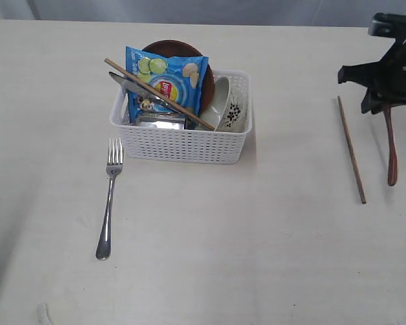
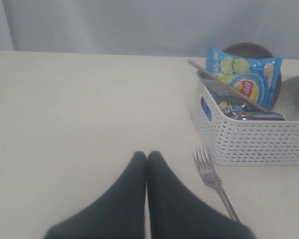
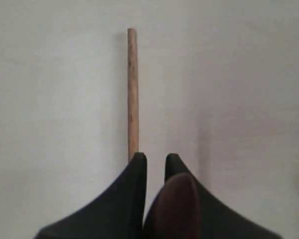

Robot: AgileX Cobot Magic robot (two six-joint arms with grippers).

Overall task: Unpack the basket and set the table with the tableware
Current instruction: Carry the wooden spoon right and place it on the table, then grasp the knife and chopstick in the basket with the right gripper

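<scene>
The white basket (image 1: 183,142) (image 2: 254,144) holds a brown plate (image 1: 183,49), a white floral bowl (image 1: 230,105), a steel cup (image 1: 161,122), a knife (image 1: 132,84) and one chopstick (image 1: 159,93) lying across the top. A steel fork (image 1: 108,203) (image 2: 212,177) lies on the table (image 1: 223,257) left of the basket. A second chopstick (image 1: 351,149) (image 3: 133,89) lies at the far right. My right gripper (image 1: 386,101) (image 3: 155,158) is shut on the reddish-brown spoon (image 1: 391,149) (image 3: 174,209), which hangs down beside that chopstick. My left gripper (image 2: 147,155) is shut and empty, well above the table.
A blue chip bag (image 1: 166,84) (image 2: 244,82) stands upright in the basket in front of the plate. The table's far edge runs along the top of the exterior view.
</scene>
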